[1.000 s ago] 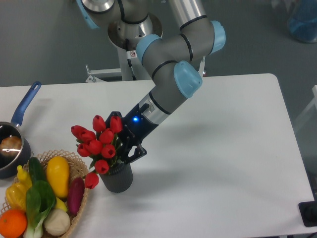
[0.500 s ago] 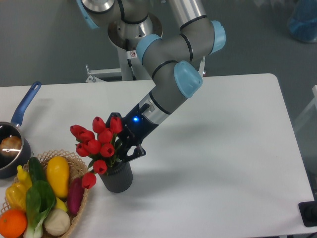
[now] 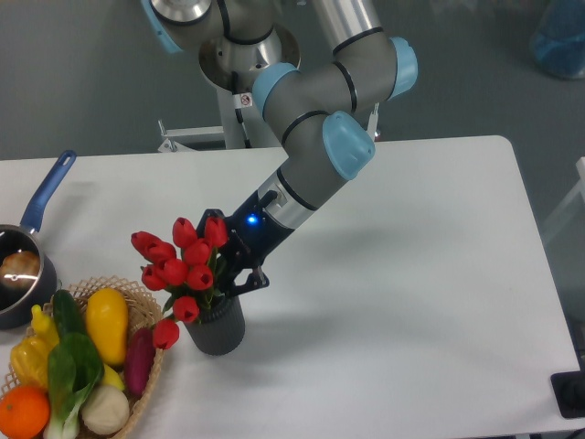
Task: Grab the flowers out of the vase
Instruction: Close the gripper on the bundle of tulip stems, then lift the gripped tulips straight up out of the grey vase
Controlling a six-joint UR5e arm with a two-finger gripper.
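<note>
The flowers [image 3: 178,265], a bunch of red tulip buds with green leaves, stand in the dark grey ribbed vase [image 3: 217,331] near the table's front left. My gripper [image 3: 224,274] comes in from the upper right and sits just above the vase rim, right behind the buds. Its black jaws look spread, one beside the top buds and one low to the right of the stems. The fingertips are hidden behind the buds and leaves. One bud droops over the vase's left side.
A wicker basket of vegetables [image 3: 137,302] stands just left of the vase. A dark pan with a blue handle [image 3: 41,206] sits at the left edge. The arm's base [image 3: 242,64] stands behind the table.
The gripper has held still. The bunch has stayed about where it was.
</note>
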